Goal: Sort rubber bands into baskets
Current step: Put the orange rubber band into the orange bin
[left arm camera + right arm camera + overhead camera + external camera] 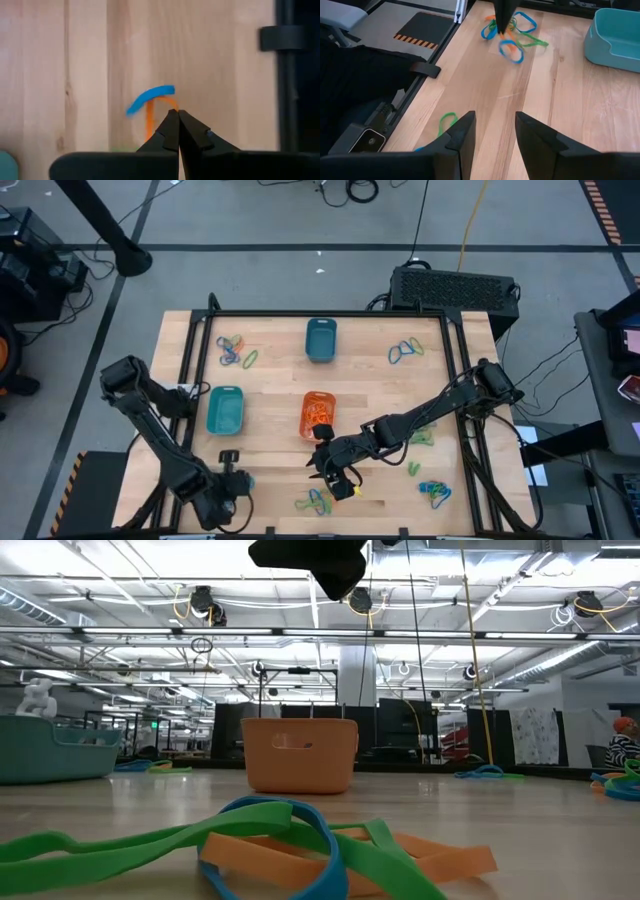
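Only the orange basket (317, 416) holds bands, loose clusters (405, 352) remain, left gripper (178, 120) pinched closed on an orange band (150, 120), right gripper (494, 131) open, empty

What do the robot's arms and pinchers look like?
Both arms are black, made of thin jointed segments. The left gripper has two dark fingers that taper to sharp points, like a beak. The right gripper has two dark, flat, wedge-shaped fingers. Thin black cables run along the right arm.

high: overhead, straight down | low: tabletop level | wrists: close, forward | shared: table (270, 360)
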